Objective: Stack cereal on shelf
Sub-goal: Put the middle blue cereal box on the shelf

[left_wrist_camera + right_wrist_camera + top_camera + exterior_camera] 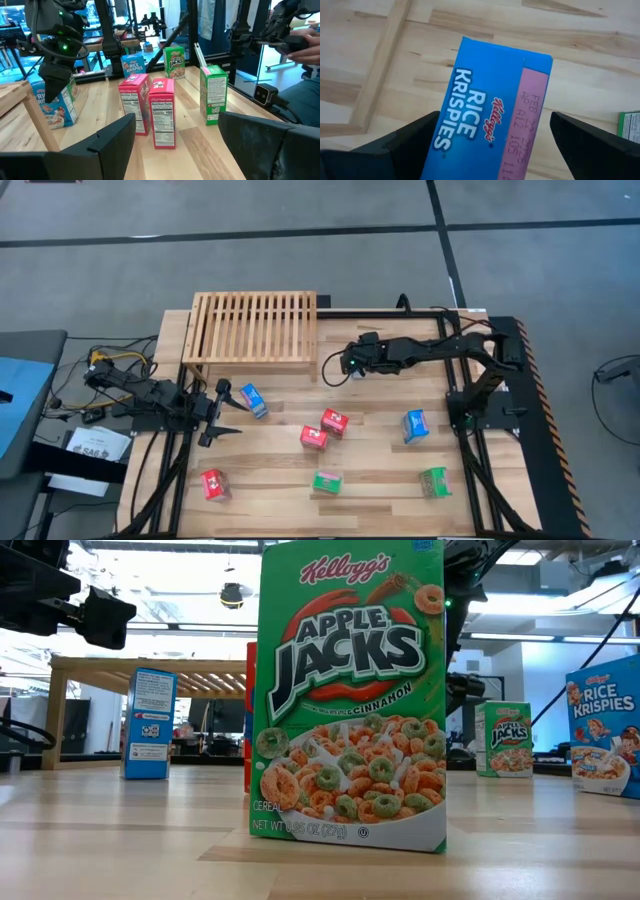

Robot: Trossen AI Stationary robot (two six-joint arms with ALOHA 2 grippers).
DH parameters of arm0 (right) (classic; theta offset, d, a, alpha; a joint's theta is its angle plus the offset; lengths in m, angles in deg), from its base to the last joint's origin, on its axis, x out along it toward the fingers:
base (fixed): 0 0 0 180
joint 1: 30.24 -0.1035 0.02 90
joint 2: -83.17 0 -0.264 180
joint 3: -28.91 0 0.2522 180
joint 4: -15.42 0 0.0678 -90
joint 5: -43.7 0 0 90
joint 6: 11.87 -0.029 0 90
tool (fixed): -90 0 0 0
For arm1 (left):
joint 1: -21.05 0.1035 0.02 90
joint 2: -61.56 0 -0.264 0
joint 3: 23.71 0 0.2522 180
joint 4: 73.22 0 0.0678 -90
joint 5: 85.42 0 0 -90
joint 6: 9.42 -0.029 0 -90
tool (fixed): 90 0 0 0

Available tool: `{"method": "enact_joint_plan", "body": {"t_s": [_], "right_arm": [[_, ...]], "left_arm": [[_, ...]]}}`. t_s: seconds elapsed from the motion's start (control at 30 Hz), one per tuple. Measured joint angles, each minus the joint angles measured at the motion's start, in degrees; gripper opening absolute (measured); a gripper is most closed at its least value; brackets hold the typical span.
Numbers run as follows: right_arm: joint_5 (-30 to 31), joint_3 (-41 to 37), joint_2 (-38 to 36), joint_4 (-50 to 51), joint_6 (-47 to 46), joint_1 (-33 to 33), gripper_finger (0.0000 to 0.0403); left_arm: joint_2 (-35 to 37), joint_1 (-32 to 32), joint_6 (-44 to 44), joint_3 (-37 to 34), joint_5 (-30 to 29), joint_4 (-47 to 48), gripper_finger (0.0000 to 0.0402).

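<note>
Right gripper point(492, 145): fingers on either side of a blue Rice Krispies box point(487, 120), open, not clamped on it, just off the shelf's point(255, 328) right end, above the table point(380, 480).

Left gripper point(222, 412): fingers spread, holding nothing, below the shelf's front-left corner, next to a blue box point(254, 400).

Progress, as judged: shelf top bare, nothing stacked yet. Seven boxes on the planks in front of the shelf, an eighth between the right gripper's fingers.

The high view hides most of the box under the arm; only the right wrist view shows it. The low view reads the labels: Apple Jacks point(348, 695) blocks the middle.
</note>
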Motion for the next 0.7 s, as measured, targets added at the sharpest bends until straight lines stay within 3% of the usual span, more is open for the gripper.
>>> {"method": "enact_joint_plan", "body": {"t_s": [0.37,0.7], "right_arm": [[0.1,0.0,0.0,0.0,0.1,0.0,0.0390],[0.1,0.0,0.0,0.0,0.0,0.0,0.0308]], "left_arm": [[0.0,0.0,0.1,0.0,0.0,0.0,0.0275],[0.0,0.0,-0.2,0.0,0.0,0.0,0.0275]]}}
